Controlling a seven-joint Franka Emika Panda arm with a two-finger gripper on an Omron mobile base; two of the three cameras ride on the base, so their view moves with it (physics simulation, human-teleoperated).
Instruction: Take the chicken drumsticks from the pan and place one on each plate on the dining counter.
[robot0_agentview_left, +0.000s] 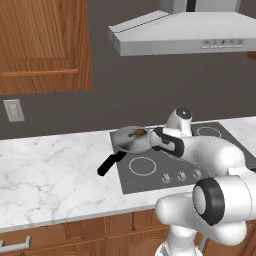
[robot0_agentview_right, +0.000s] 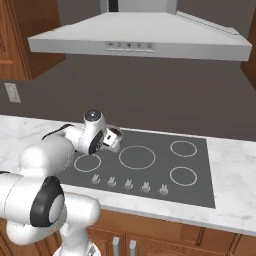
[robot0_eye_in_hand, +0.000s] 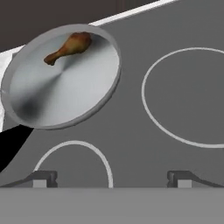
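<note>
Club-shaped brown drumstick (robot0_eye_in_hand: 70, 47) in round grey pan (robot0_eye_in_hand: 30, 109).

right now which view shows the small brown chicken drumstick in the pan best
The hand view: the small golden-brown club-shaped chicken drumstick lies in plain sight near the far rim of the round grey metal frying pan. The left base view shows it as a small brown speck in the pan, beside the arm. The right base view adds nothing on it.

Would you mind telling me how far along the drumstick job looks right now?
One drumstick lies in the pan on the cooktop; whether the other has been plated cannot be told, since no plate is in sight. Nothing is in hand: the hand is open and empty, above the cooktop beside the pan. Left to do: grasp this drumstick and carry it to a plate on the dining counter.
</note>
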